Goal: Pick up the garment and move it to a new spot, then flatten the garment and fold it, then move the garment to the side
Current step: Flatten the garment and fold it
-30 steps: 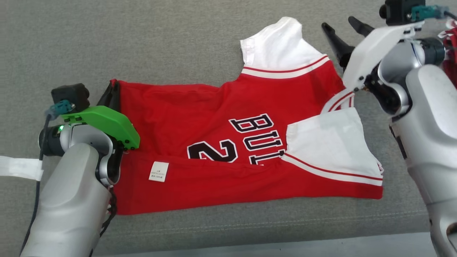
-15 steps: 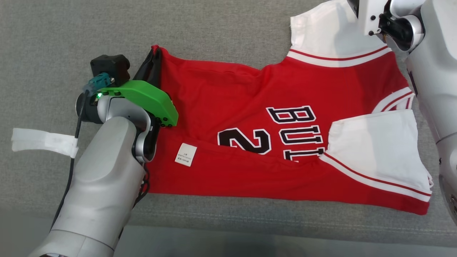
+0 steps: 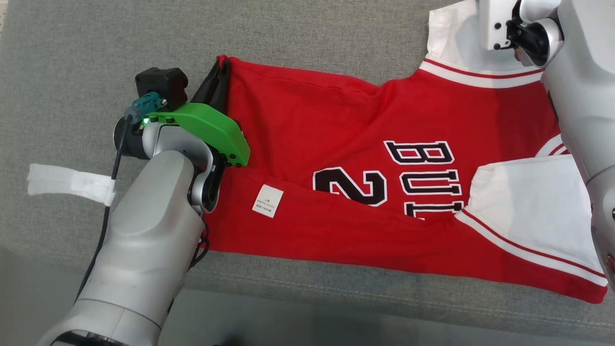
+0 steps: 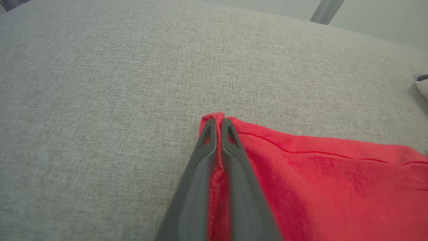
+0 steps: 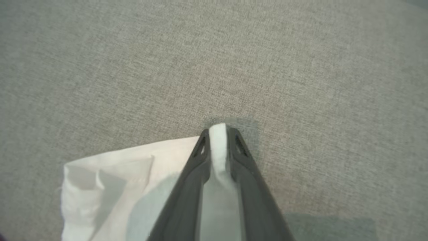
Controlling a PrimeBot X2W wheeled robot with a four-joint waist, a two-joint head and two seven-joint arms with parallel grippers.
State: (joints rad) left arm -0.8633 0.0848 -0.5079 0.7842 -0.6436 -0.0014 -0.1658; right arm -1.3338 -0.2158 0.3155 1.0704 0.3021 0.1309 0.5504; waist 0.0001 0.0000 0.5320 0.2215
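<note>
Left gripper [image 4: 217,125] is pinched tight on a bottom corner of the red cloth shirt [image 3: 336,129], the one with white sleeves and black letters. A thin fold of red cloth is squeezed between its two dark fingers [image 4: 202,157], in the middle of the left wrist view. Right gripper [image 5: 219,132] is closing on the edge of the far white sleeve [image 5: 133,174]; a bit of white cloth pokes out between its tips.

I think they take these two far corners so the top edge can be pulled straight. That would help make the shirt flat, or lift that edge over for a fold.

The shirt lies sideways across the middle of the head view, spread on the soft grey cloth surface [image 3: 96,48]. It is partly folded already. The near white sleeve [image 3: 528,211] at the lower right is folded over the letters, and the lower red part seems turned up, so a small white square label [image 3: 267,201] shows. Those bits are the near side already folded in, and should stay so.

A white strip of tape [image 3: 67,185] lies on the grey surface at the left edge, apart from the shirt. The green plastic cover [image 3: 206,129] on the left wrist hangs over the shirt's left edge.
</note>
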